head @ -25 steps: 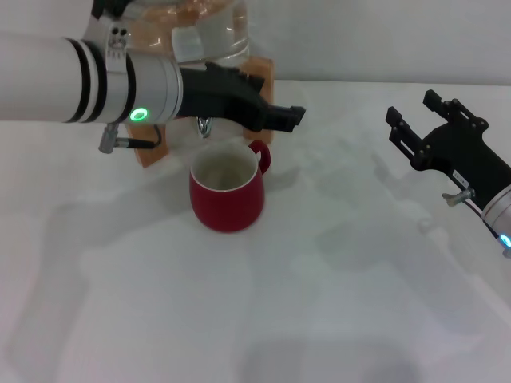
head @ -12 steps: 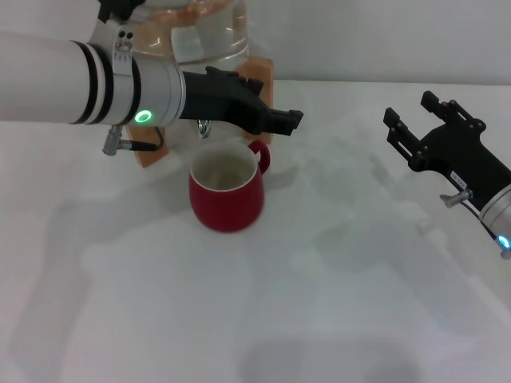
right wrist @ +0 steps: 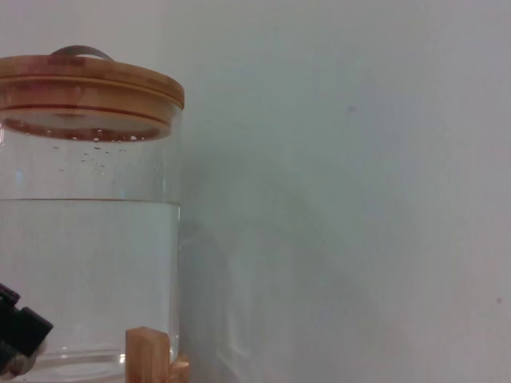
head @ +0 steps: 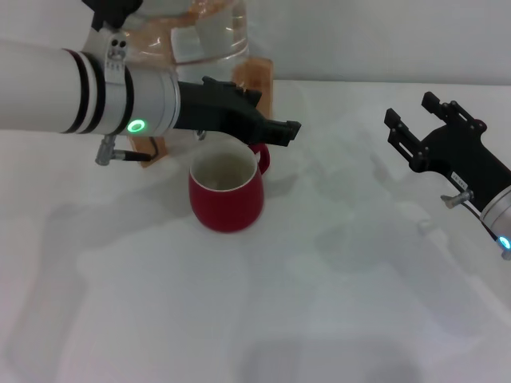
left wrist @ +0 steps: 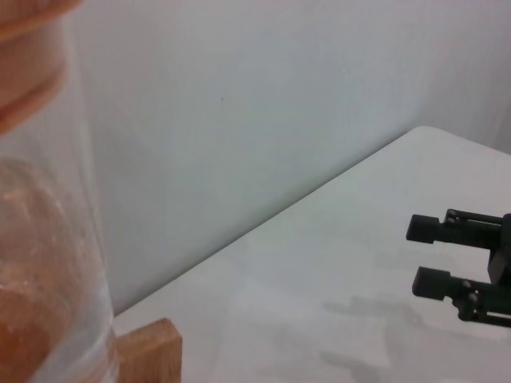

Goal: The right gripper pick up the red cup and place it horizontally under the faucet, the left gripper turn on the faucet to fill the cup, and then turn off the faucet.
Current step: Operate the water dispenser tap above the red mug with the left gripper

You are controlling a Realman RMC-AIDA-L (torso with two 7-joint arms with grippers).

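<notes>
White tabletop [head: 319, 319] | squat glossy red cup [head: 227, 191] upright under hidden faucet, by glass jar [head: 188, 36] | left gripper [head: 279, 132] has dropped slightly over cup's handle, jaws' state unclear, likely leaving lever | right gripper [head: 411, 120] parked, jaws apart.

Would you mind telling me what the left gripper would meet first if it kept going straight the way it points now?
Probably the bare tabletop: the left gripper points slantwise down toward the robot's right, above the red cup's handle. Beyond it the head view shows only bare table; the right gripper sits far off, roughly on that line, though depth is unclear.
</notes>
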